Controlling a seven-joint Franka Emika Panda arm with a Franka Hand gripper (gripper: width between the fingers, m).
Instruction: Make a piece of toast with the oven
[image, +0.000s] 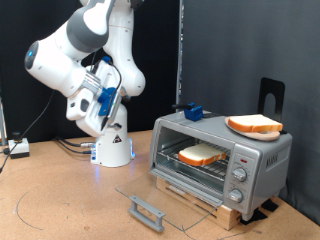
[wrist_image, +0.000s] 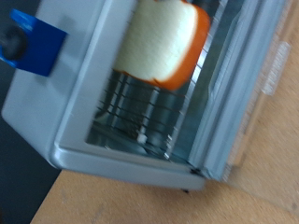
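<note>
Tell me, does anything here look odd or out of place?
Only one thing: a second bread slice lies on the oven's roof. The oven door hangs open, one slice sits on the rack. Nothing looks spilled.

We see the oven (image: 221, 152), its casing brushed silver metal with a dull sheen, its open door (image: 160, 200) clear glossy glass edged by a matt grey bar handle (image: 146, 211). Inside, thin shiny wire forms the rack (wrist_image: 140, 107). The piece of toast (wrist_image: 161, 39) looks soft and matt, pale crumb ringed by an orange-brown crust. The robot arm (image: 85, 60) wears smooth, glossy white plastic shells. A matt blue block (wrist_image: 31, 42) sits on the oven. The table (image: 60, 195) reads as matt wood.
</note>
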